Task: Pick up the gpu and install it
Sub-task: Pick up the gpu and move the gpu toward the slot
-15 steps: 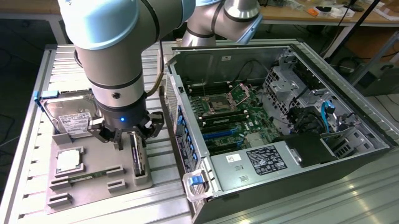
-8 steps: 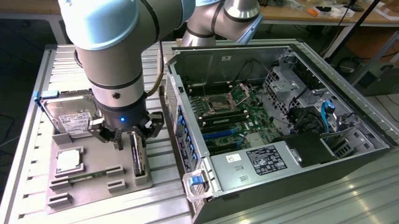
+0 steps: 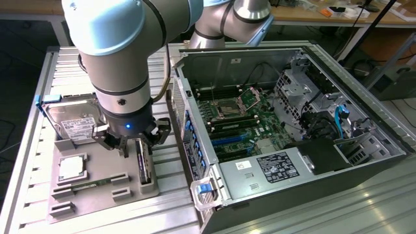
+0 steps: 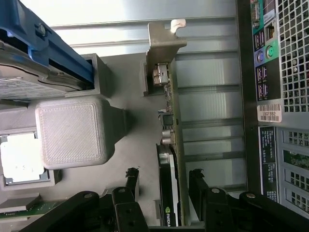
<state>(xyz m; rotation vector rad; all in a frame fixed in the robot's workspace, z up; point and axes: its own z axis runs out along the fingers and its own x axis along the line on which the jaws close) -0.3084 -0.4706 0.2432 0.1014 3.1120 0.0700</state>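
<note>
A ribbed aluminium work table (image 3: pixel 364 204) has pale slats that catch the light in bright streaks at its near corner. Beyond the table's far edge runs a wooden bench (image 3: pixel 305 17) with small clutter on top. Off the table's side, at the exterior view's left, the floor (image 3: pixel 16 73) is dark. Past the table's far corner, at the exterior view's right, a black pole (image 3: pixel 367 29) slants upward beside a grey box (image 3: pixel 398 78).
</note>
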